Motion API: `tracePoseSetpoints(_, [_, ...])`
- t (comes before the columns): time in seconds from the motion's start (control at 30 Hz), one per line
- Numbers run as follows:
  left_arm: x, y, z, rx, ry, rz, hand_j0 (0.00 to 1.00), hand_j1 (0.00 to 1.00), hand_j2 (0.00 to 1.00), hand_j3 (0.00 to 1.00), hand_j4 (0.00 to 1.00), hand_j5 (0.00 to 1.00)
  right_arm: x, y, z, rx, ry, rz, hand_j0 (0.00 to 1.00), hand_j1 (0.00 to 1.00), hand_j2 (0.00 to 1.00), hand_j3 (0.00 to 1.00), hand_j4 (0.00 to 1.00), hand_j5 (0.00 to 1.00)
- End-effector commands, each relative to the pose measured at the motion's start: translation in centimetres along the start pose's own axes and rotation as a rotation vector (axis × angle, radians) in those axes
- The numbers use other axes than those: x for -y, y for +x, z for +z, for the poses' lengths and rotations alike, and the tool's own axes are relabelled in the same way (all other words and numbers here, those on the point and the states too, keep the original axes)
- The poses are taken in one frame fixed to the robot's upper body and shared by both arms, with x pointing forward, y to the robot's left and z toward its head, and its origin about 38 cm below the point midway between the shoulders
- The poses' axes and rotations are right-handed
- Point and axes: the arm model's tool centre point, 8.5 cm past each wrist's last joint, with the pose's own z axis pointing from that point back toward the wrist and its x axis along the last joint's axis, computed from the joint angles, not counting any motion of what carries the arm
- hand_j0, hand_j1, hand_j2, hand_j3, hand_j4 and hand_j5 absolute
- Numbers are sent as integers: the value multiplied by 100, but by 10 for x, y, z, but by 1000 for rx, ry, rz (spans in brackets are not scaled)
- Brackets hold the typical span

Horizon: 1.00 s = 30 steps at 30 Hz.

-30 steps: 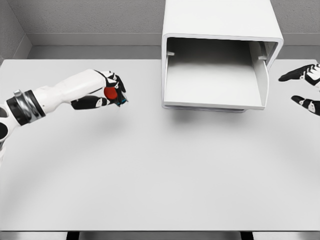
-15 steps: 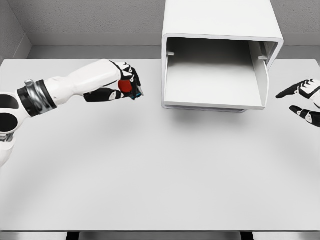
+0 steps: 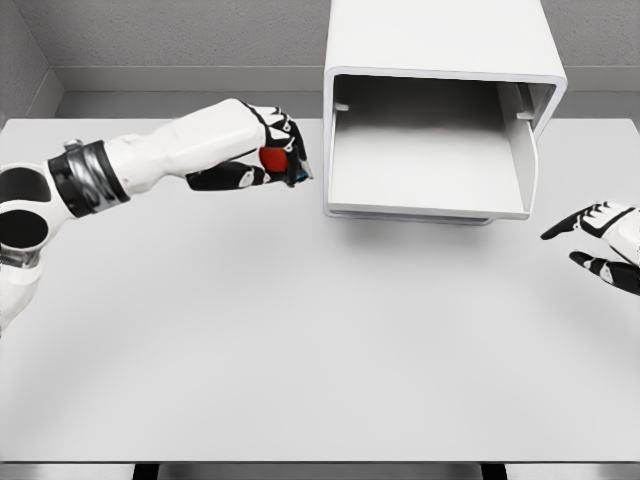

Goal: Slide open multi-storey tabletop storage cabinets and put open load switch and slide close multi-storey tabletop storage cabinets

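A white tabletop storage cabinet (image 3: 440,40) stands at the back of the table, its drawer (image 3: 430,165) slid out toward me and showing nothing inside. My left hand (image 3: 275,160) hovers just left of the drawer's front corner, shut on the load switch (image 3: 276,160), a small object with a red knob and a bluish body. My right hand (image 3: 600,240) floats at the right edge, below and right of the drawer, fingers spread and holding nothing.
The white table (image 3: 300,340) stretches wide in front of the cabinet. A grey wall (image 3: 180,35) runs behind it. The table's front edge lies near the bottom of the view.
My left hand has carried the load switch rightward and slightly up, toward the open drawer. My right hand has dropped lower along the right edge.
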Motion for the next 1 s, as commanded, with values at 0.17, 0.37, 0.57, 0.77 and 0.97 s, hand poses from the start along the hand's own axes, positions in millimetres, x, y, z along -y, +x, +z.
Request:
tracePoseSetpoints(0.17, [0,8,-14,39,6,7,33,33,33,33,33,33,-19,7,-9,34,36,-47,63,63,63,63,63,63])
tracePoseSetpoints(0.37, [-5,18,-29,80,17,-2,33,33,33,33,33,33,-33,12,-12,47,58,-76,63,63,63,63,63,63])
tracePoseSetpoints(0.57, [-8,23,-40,97,32,-16,33,33,33,33,33,33,-46,18,-20,78,81,-104,65,65,65,65,65,65])
tracePoseSetpoints(0.77, [-9,30,-52,112,48,-31,34,34,34,34,34,34,-48,21,-23,88,87,-110,65,65,65,65,65,65])
tracePoseSetpoints(0.97, [-6,39,-72,133,42,-47,34,34,34,34,34,34,-57,25,-27,97,74,-138,65,65,65,65,65,65])
